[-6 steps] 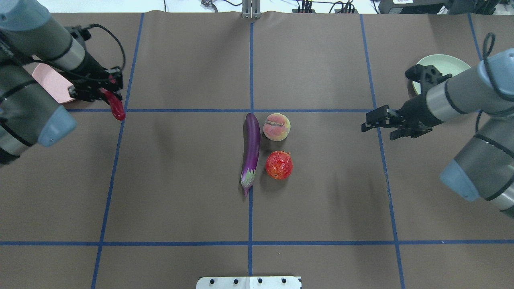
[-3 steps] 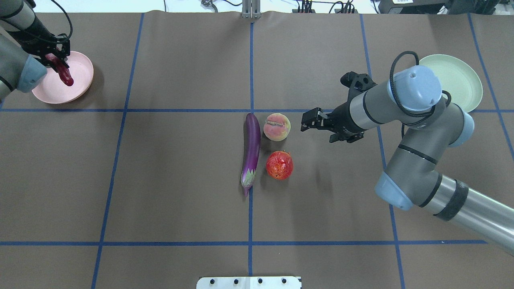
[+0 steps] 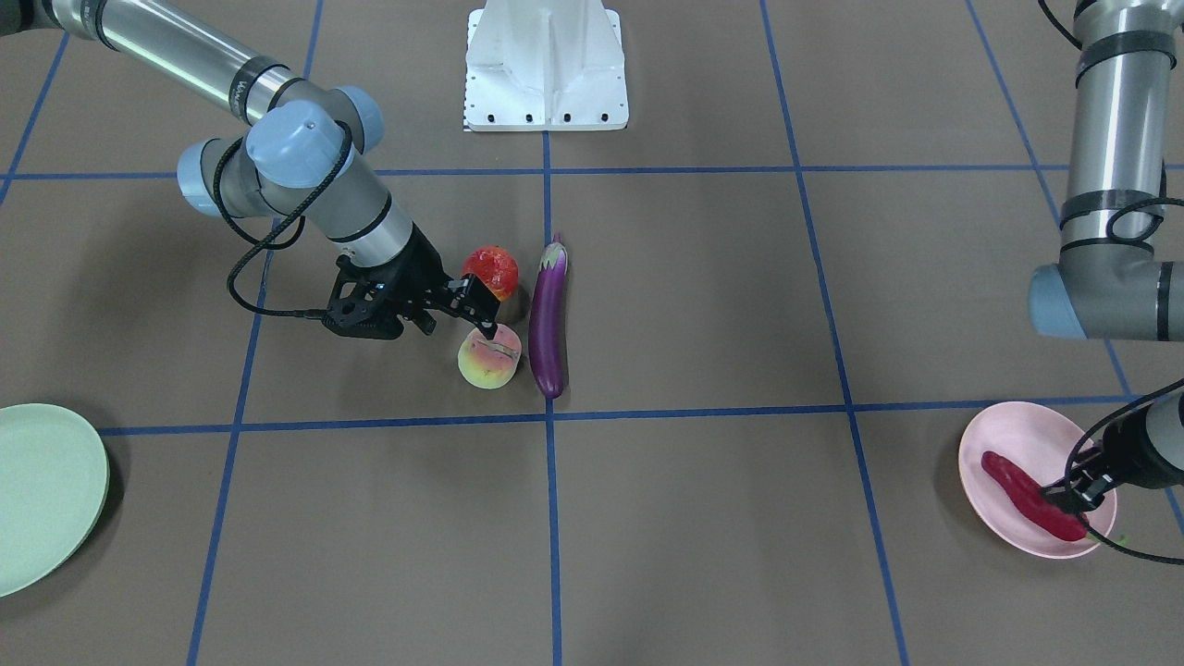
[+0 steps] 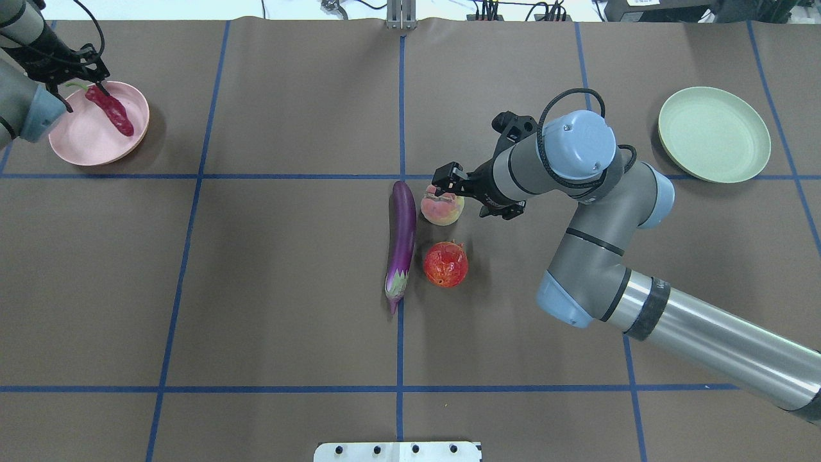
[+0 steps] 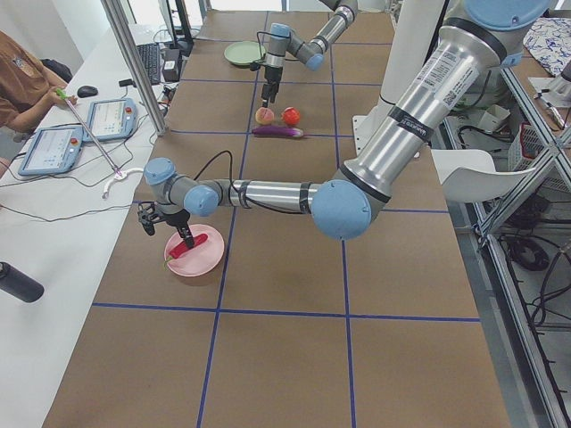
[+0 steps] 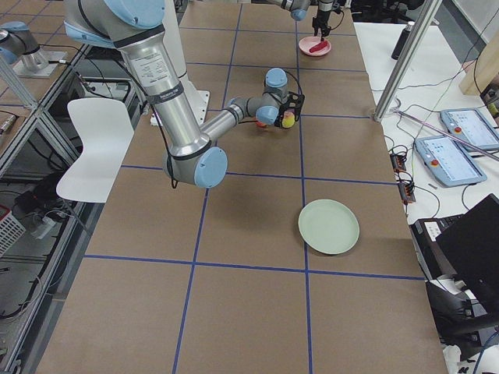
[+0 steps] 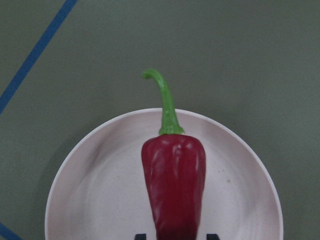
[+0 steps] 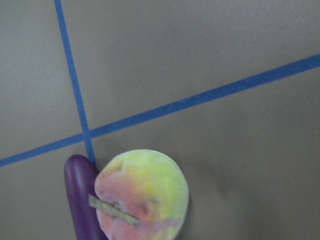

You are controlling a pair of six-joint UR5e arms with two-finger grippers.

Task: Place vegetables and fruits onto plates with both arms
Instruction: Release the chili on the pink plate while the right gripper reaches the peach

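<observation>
Overhead exterior: chili pepper [image 4: 110, 110] lies on pink plate [image 4: 83, 146]; left claw [image 4: 85, 82], right claw [image 4: 445, 182] parted.

We look down: red chili pepper [image 7: 173, 185] lies in pink plate [image 7: 90, 200], green stem [image 7: 167, 107] curling past far rim over brown table [image 7: 240, 60]; black fingertips [image 7: 141, 236] flank pepper's near end; blue tape line [image 7: 35, 56] upper left.
</observation>
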